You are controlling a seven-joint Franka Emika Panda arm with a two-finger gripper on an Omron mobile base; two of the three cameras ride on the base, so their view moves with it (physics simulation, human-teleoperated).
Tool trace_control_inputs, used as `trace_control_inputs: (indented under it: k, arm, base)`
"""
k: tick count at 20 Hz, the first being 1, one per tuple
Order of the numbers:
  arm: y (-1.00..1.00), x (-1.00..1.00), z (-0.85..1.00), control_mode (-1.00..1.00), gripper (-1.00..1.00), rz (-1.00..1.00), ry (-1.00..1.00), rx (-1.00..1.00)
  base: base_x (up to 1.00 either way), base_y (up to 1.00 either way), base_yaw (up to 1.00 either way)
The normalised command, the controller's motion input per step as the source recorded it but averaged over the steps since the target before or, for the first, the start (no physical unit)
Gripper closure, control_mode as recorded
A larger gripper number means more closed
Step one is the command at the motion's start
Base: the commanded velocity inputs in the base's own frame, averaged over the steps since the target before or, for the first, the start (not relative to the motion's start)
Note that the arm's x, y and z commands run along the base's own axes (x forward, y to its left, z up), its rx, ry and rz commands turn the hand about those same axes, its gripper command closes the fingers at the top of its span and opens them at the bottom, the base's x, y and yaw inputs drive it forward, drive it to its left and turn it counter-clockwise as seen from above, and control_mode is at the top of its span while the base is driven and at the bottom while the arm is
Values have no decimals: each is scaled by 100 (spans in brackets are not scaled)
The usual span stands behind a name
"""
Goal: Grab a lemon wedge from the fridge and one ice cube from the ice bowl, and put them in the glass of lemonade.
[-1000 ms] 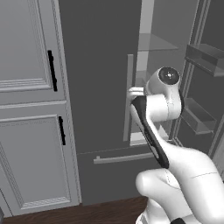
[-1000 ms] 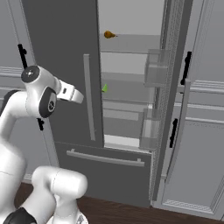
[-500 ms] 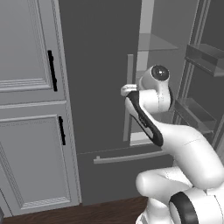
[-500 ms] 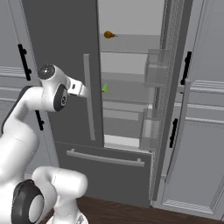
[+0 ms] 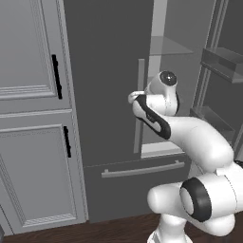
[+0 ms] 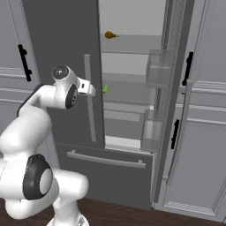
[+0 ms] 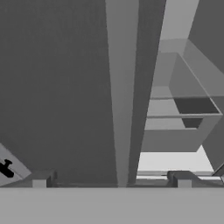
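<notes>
Left base view: the fridge (image 5: 109,71) has its right door open, and nothing has been picked yet.

Right base view: a tiny green-yellow piece, probably the lemon wedge (image 6: 106,89), lies on a middle shelf; its axis is too small to tell.

Hand view: the end effector (image 7: 111,181) is spread wide and empty, facing the upright handle (image 7: 120,96).

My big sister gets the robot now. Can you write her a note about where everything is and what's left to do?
Gripper: open, holding nothing, fingers close to the closed left door's bar handle.
Fridge: right door already swung open, shelves showing.
Inside: a small orange-brown thing on the top shelf, a small green bit lower down. The green bit is probably the lemon wedge.
Done: fridge opened on one side.
Left: grab the wedge, get an ice cube, drop both in the lemonade.
</notes>
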Motion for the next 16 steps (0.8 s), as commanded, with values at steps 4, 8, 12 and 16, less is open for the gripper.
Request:
trace_control_inputs:
  k: [4, 8, 12, 16]
  arm:
    - [-5, 29, -18, -100, -100, 0, 12, -2]
    - [0, 42, -14, -100, -100, 0, 6, -1]
    - [0, 34, -13, -100, -100, 0, -8, 0]
    - [0, 12, 0, -100, -100, 0, -13, 0]
  base:
    - [0, 0, 0]
    - [0, 0, 0]
    - [0, 0, 0]
    - [0, 0, 0]
